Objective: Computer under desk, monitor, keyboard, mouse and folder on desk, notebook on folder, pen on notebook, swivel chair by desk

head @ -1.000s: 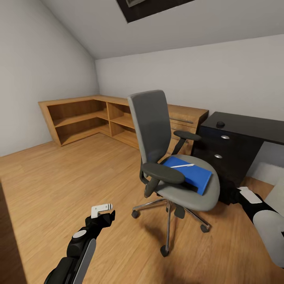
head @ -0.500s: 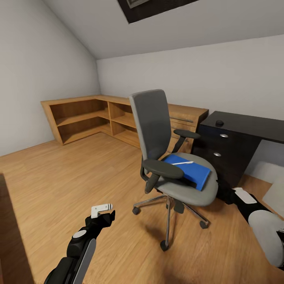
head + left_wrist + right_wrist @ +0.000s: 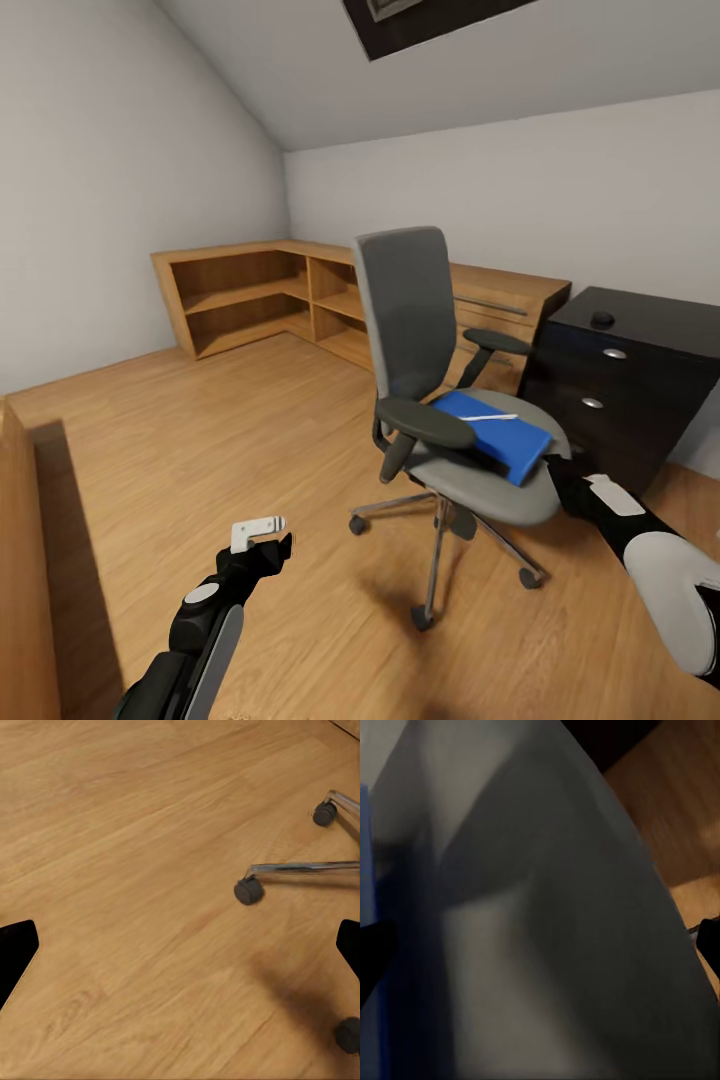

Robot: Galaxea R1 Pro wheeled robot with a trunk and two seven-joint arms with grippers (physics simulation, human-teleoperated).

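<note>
Attic bedroom: swivel chair [image 3: 440, 400], desk [image 3: 630, 390]

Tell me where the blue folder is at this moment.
In the head view, the blue folder lies on the seat of the swivel chair, right of centre, with the white pen on top of it.

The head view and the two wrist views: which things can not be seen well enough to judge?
- Right gripper, head view: its fingertips are hard to make out against the rim of the grey padded swivel chair, but the right wrist view shows them open.
- Black desk, head view: cut off by the right edge.
- Flat bright blue folder, head view: its near corner is hidden by the chair's black armrest.
- Thin white pen: too small for detail.
</note>
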